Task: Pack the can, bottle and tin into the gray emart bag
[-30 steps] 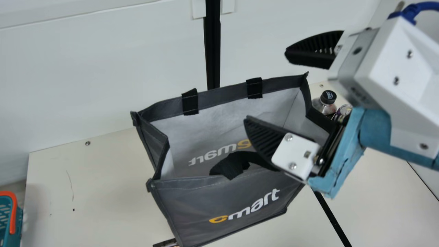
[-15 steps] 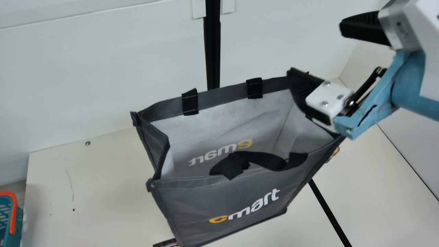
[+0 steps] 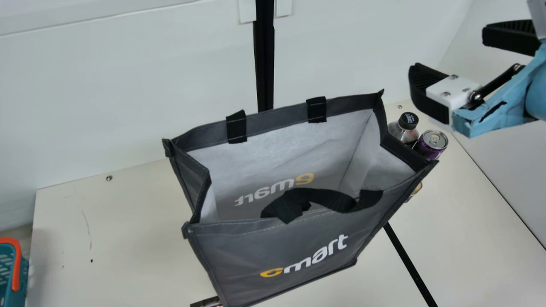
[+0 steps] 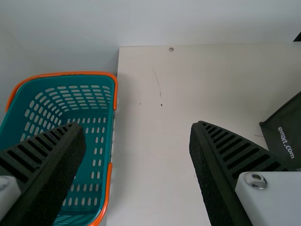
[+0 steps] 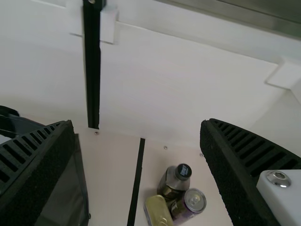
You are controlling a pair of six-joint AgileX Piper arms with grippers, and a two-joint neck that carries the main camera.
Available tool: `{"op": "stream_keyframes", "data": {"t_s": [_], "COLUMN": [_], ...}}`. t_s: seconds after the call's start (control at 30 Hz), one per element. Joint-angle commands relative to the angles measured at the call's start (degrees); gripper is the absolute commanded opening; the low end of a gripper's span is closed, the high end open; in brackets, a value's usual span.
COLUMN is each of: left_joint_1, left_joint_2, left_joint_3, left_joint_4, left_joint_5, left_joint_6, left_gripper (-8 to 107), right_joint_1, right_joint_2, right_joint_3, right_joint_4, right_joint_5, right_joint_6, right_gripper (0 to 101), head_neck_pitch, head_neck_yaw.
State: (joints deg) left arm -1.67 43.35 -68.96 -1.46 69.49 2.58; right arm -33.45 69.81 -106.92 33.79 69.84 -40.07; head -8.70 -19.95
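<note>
The black ribbed right gripper (image 3: 448,53) and matching left gripper (image 4: 137,128) hung released, spread wide. A black-capped bottle (image 3: 403,132), purple metal can (image 3: 431,147) and rectangular gold tin (image 5: 159,210) sat clustered beside the gray fabric emart bag (image 3: 307,256).

A teal basket (image 4: 104,150) with orange handles sat beside the cream table (image 3: 128,234); a black post (image 3: 265,55) stood behind the table.

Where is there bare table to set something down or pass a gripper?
Widest: the table between the basket and bag. Narrower: between the bag and tin, crossed by a black strip. Crowded: the bottle, can and tin, bunched together beside the bag.
</note>
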Motion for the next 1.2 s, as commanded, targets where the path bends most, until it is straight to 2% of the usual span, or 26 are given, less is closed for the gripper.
{"op": "stream_keyframes", "data": {"t_s": [0.0, 0.5, 0.87, 1.17], "left_joint_1": [0.0, 0.0, 0.0, 0.0], "left_joint_2": [0.0, 0.0, 0.0, 0.0], "left_joint_3": [0.0, 0.0, 0.0, 0.0], "left_joint_4": [0.0, 0.0, 0.0, 0.0], "left_joint_5": [0.0, 0.0, 0.0, 0.0], "left_joint_6": [0.0, 0.0, 0.0, 0.0], "left_gripper": [90, 90, 90, 90], "right_joint_1": [-0.4, -0.8, -0.9, -1.0], "right_joint_2": [0.0, -0.6, -1.4, -1.9], "right_joint_3": [0.3, 4.9, 9.5, 12.7], "right_joint_4": [-1.0, -10.7, -16.5, -19.4], "right_joint_5": [0.1, 0.1, 0.1, 0.1], "right_joint_6": [1.0, 8.4, 10.3, 10.8], "right_gripper": [91, 91, 91, 91], "head_neck_pitch": [-1.3, -1.3, -1.3, -1.3], "head_neck_yaw": [0.0, 0.0, 0.0, 0.0]}}
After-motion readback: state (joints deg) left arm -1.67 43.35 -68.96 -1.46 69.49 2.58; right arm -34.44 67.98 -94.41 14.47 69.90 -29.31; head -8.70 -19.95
